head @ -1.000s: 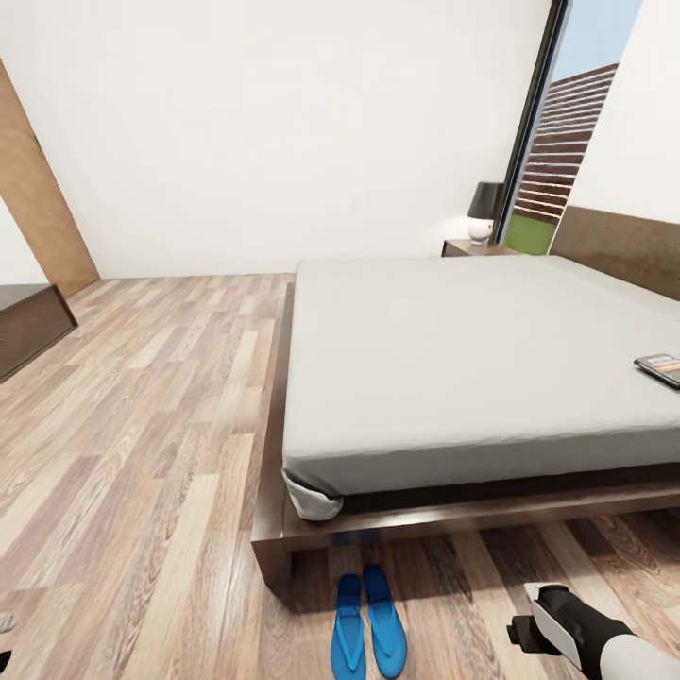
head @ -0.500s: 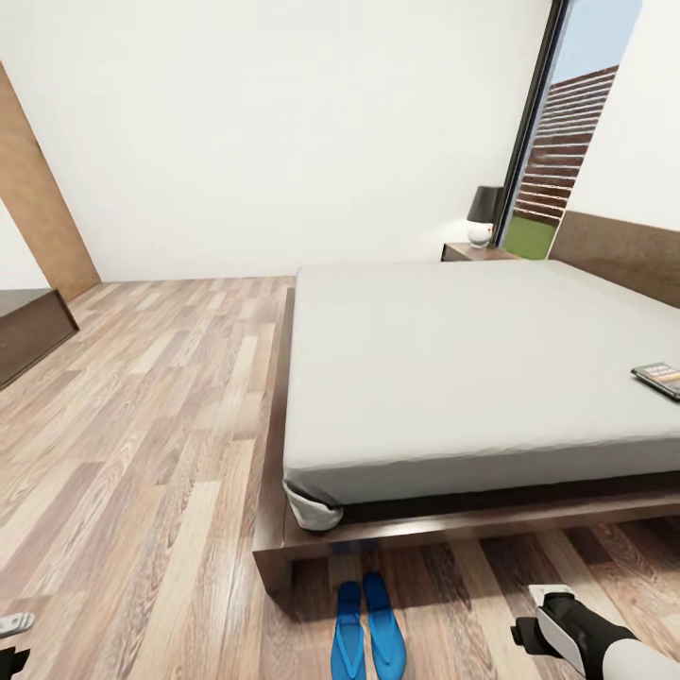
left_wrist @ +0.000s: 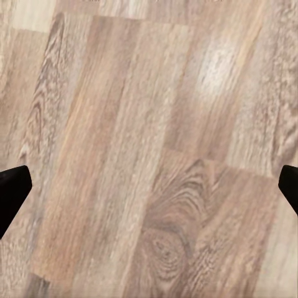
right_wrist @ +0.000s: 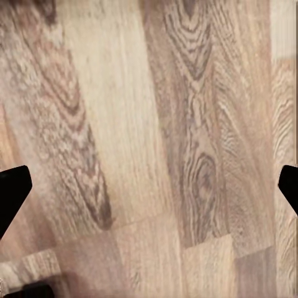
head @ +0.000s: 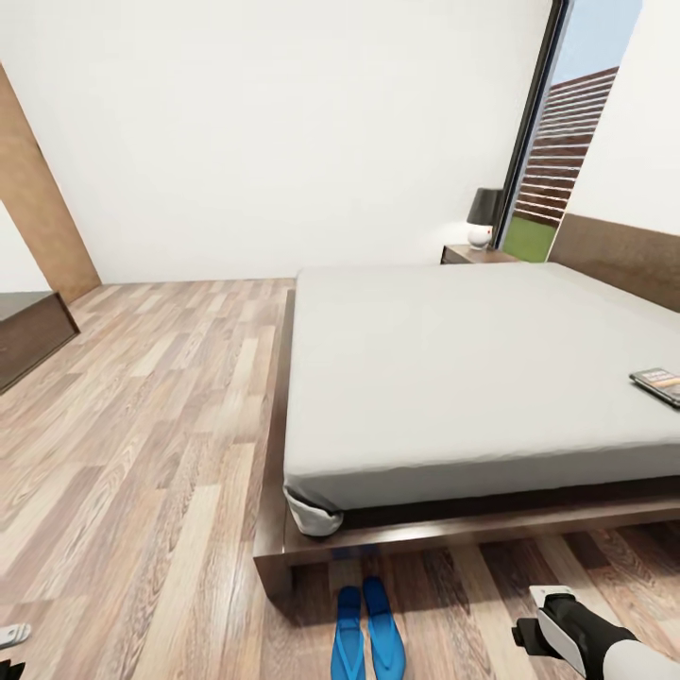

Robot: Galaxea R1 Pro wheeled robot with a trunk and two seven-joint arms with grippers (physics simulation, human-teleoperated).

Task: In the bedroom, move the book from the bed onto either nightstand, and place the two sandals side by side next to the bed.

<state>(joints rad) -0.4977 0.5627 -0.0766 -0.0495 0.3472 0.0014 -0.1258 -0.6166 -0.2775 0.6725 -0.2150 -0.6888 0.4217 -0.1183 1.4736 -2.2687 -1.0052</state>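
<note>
Sandals [head: 368, 635] done by look of it: pair lies side by side, touching, on floor [head: 151, 444] just beside bed [head: 472, 378] foot corner. Book [head: 658, 383] left to do: lies flat on mattress, far from that corner, toward headboard. Nightstand [head: 477, 252] beyond bed's far side, lamp on top.

Left gripper [left_wrist: 149, 189] and right gripper [right_wrist: 149, 186]: jaws apart, empty, over bare floor.

Versus a second ago: whole view has shifted slightly; book sits a touch further in from picture edge; nothing itself moved.

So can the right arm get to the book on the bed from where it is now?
Probably not yet. The right gripper hangs low over the floor, while the book lies well up on the bed; nothing blocks it.
</note>
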